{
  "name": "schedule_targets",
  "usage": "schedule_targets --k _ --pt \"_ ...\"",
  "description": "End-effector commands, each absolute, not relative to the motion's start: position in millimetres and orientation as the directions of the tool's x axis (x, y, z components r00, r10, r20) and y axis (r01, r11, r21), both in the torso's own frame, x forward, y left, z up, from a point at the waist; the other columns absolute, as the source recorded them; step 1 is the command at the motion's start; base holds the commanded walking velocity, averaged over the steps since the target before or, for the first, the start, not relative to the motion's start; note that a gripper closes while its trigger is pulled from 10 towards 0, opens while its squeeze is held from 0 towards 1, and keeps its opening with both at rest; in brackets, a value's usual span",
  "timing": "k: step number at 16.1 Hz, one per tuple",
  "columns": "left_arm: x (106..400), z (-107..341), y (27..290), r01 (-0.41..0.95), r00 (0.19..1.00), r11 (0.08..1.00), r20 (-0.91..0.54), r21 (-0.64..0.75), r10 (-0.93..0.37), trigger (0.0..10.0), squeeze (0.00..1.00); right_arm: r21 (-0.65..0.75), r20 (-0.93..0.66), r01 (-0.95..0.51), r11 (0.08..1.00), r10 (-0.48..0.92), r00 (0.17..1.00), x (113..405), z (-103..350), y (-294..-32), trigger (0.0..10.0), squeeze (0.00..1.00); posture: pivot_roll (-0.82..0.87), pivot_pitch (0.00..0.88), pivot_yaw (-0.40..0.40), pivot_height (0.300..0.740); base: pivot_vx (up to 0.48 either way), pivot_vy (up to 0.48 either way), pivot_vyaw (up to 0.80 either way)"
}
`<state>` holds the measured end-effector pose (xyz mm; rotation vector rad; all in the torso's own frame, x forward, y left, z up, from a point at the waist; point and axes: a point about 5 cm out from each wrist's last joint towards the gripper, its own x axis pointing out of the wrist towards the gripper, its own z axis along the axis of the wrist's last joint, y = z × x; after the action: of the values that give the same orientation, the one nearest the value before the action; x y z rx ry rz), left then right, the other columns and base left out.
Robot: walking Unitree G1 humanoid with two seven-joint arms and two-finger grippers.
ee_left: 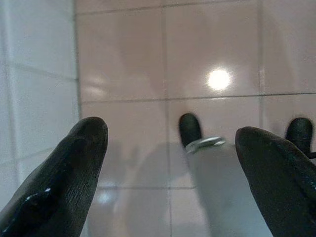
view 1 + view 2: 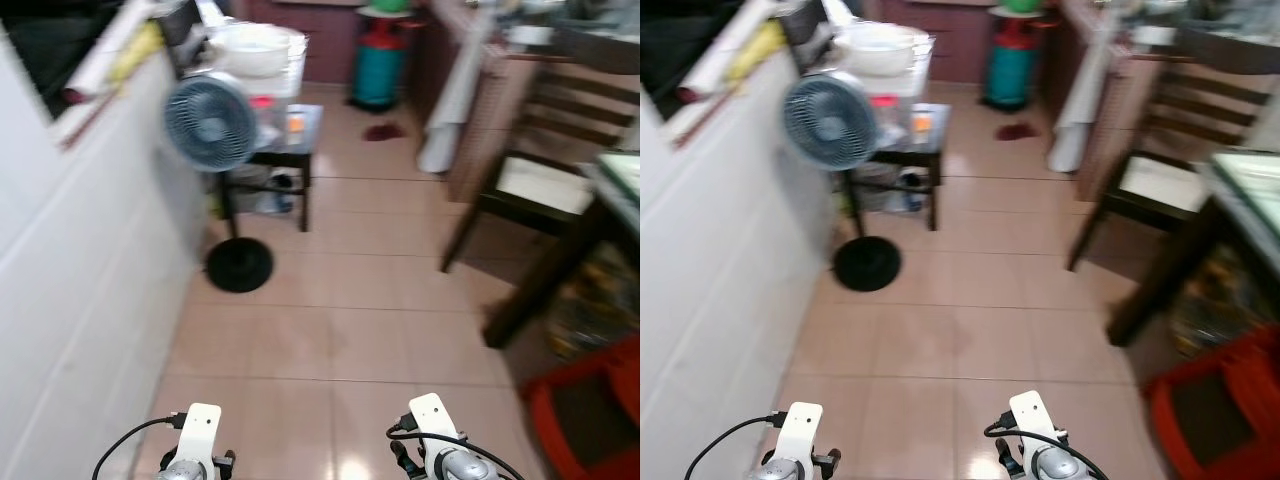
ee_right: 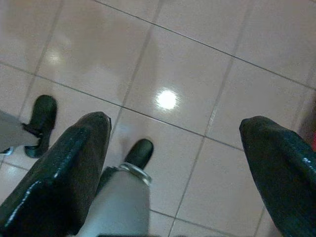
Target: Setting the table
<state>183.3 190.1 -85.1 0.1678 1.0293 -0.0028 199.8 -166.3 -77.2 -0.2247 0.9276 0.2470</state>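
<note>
Glossy pink floor tiles point(image 2: 350, 320) are running the whole room, and we are seeing them blurred in both eye views. Task side first: one dining table point(image 2: 618, 185), dark-legged with a pale top, is getting cut off at the right edge, so what is lying on it is hard to tell. One dark wooden slat-back chair point(image 2: 540, 170) with a cream seat is standing just beside it. One red plastic crate point(image 2: 590, 415) is sitting on the floor near the table leg, partly cropped.

Left gripper point(image 1: 173, 173): two black textured fingers point(image 1: 64, 182) are spreading wide over bare tile, gripping nothing. Right gripper point(image 3: 177, 173): same, fingers point(image 3: 276, 173) hanging apart, nothing between them.

Further out: one round grey pedestal fan point(image 2: 212, 122) on a black disc base is standing by the white tiled wall point(image 2: 90, 280). One small dark side table point(image 2: 285, 150) behind it is carrying a white bowl point(image 2: 255, 45) and blurry clutter. One teal gas cylinder point(image 2: 378, 65) is standing far back.
</note>
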Motion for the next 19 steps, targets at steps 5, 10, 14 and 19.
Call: schedule_targets --k 5,10,14,19 --pt "201.1 -77.0 185.3 0.159 0.535 0.972 -0.842 0.174 0.063 10.0 0.0 -0.061 -0.819 -0.26 0.964 0.1 0.565 194.7 -79.5 -172.7 10.0 0.0 -0.05 0.0 0.029 0.74 0.0 0.0 0.48" --pt "188.3 -82.0 195.6 0.172 0.514 0.967 -0.855 0.186 0.073 10.0 0.0 -0.069 -0.822 -0.257 0.964 0.091 0.563 193.6 -79.9 -174.5 10.0 0.0 -0.05 0.0 0.036 0.74 0.0 0.0 0.0" --pt "188.7 -81.7 196.6 0.164 0.515 0.971 -0.855 0.176 0.068 10.0 0.0 -0.07 -0.819 -0.272 0.96 0.1 0.565 194.1 -79.5 -174.5 10.0 0.0 -0.04 0.0 0.032 0.74 0.0 0.0 0.0" --pt "187.7 -82.3 195.3 0.175 0.508 0.97 -0.859 0.168 0.057 10.0 0.0 -0.086 -0.82 -0.315 0.945 0.112 0.561 194.9 -78.9 -174.3 10.0 0.0 -0.05 0.0 0.032 0.74 0.1 0.0 0.0"
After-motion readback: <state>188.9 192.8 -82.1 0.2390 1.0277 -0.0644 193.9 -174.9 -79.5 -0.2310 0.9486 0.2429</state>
